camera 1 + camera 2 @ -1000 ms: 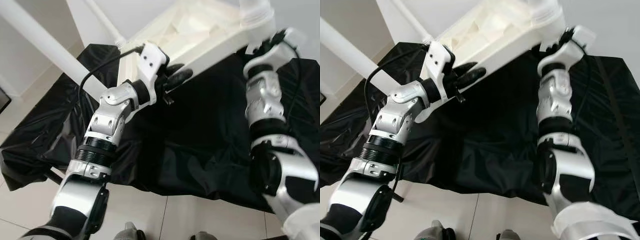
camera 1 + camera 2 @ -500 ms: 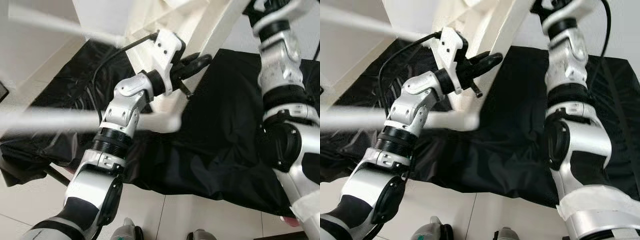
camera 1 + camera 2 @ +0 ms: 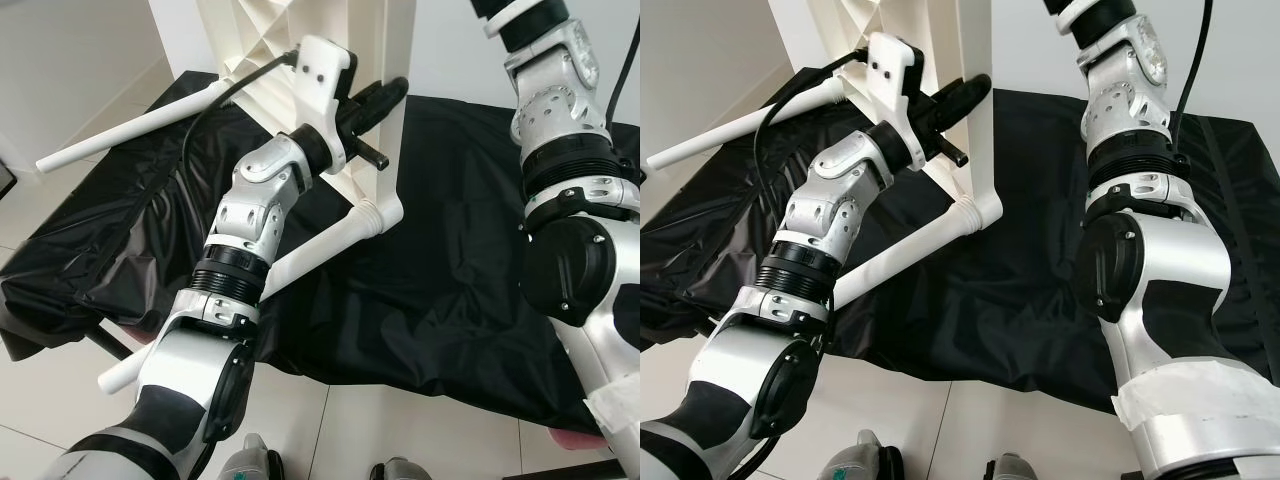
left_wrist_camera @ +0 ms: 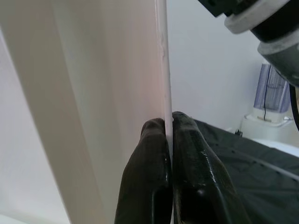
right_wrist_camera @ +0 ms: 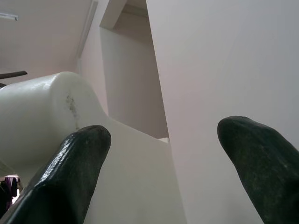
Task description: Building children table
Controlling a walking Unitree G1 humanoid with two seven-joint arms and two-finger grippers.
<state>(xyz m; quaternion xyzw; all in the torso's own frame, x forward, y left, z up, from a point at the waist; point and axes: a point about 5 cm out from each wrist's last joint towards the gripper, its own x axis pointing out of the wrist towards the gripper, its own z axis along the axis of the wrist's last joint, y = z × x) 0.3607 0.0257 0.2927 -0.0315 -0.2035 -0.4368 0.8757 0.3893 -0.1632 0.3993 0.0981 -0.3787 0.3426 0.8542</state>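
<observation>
A white plastic children's table (image 3: 262,40) stands tipped on its edge over a black sheet, with the ribbed underside facing left. Two white legs point left: an upper one (image 3: 125,136) and a lower one (image 3: 310,252) that runs down towards the floor. My left gripper (image 3: 385,94) is shut on the tabletop's thin rim (image 4: 162,70), which sits between the two black fingers (image 4: 196,158). My right arm (image 3: 560,110) reaches up past the top of the eye views. In the right wrist view, the right gripper (image 5: 163,135) is open, with a rounded white part of the table (image 5: 42,107) beside its left finger.
A black sheet (image 3: 460,260) covers a low surface ahead, drooping at its near edge. Pale tiled floor (image 3: 400,430) lies in front, with my feet at the bottom edge. A white wall stands behind. A blender-like appliance (image 4: 271,107) sits beyond the sheet.
The table has swung from a slant overhead to standing upright on its edge, and its legs have come down to the left. Both arms moved with it, the right one rising higher.
</observation>
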